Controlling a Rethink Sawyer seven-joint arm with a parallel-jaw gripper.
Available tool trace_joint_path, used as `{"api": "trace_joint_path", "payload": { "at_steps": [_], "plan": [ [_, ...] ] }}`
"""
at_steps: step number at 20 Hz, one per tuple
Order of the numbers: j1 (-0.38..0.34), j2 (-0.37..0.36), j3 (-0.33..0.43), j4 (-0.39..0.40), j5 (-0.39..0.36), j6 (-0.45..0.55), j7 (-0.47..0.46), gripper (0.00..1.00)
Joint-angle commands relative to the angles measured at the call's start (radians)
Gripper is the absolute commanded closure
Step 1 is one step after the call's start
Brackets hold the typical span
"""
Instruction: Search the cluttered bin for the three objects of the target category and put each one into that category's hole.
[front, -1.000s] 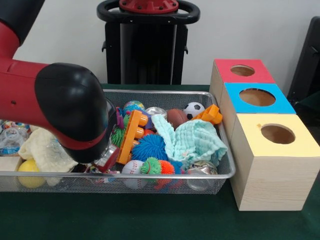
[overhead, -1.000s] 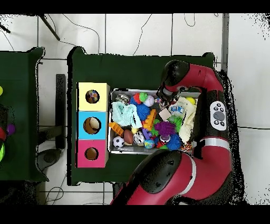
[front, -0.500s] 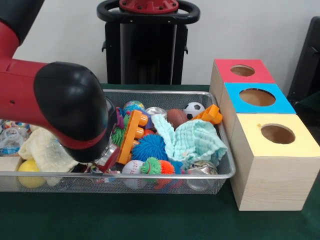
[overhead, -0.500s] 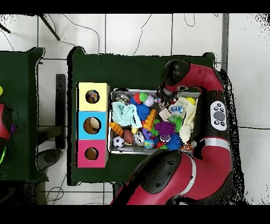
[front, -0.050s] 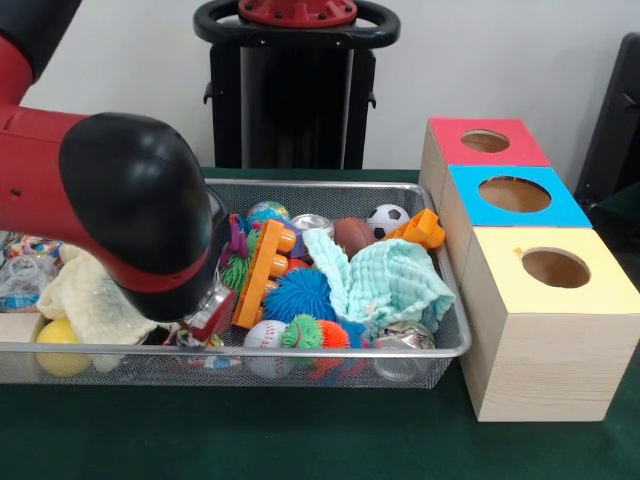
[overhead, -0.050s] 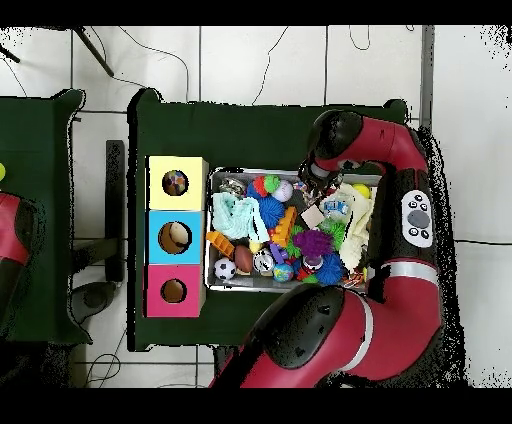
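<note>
Front view: the arm (front, -0.050s: 110, 215) fills the left, its tool (front, -0.050s: 212, 312) low in the wire bin (front, -0.050s: 455, 335) among the toys; whether it is spread or pinching, I cannot tell. Nearby lie an orange block (front, -0.050s: 262, 272), blue spiky ball (front, -0.050s: 299, 293) and mint cloth (front, -0.050s: 390, 283). Right stand the red (front, -0.050s: 484, 142), blue (front, -0.050s: 514, 194) and yellow holes (front, -0.050s: 555, 268). Tangled clutter could snag and drag neighbours out.
</note>
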Motion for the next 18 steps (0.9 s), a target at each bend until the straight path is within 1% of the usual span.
{"api": "trace_joint_path", "payload": {
  "at_steps": [1, 3, 4, 7, 11, 14, 15, 16, 18],
  "plan": [
    [0.005, -0.089, 0.039, 0.122, -0.014, -0.11, -0.244, 1.0],
    [0.006, -0.127, 0.026, 0.179, -0.036, -0.237, -0.235, 1.0],
    [0.008, -0.14, 0.021, 0.195, -0.045, -0.276, -0.225, 1.0],
    [0.007, -0.155, 0.017, 0.216, -0.054, -0.324, -0.207, 1.0],
    [0.013, -0.149, 0.024, 0.199, -0.064, -0.312, -0.188, 1.0],
    [0.016, -0.154, 0.028, 0.215, -0.047, -0.275, -0.164, 1.0],
    [0.008, -0.153, 0.039, 0.23, -0.028, -0.256, -0.169, 1.0],
    [-0.002, -0.157, 0.054, 0.256, -0.012, -0.262, -0.184, 1.0],
    [0.001, -0.178, 0.051, 0.298, -0.009, -0.295, -0.163, 1.0]
  ]
}}
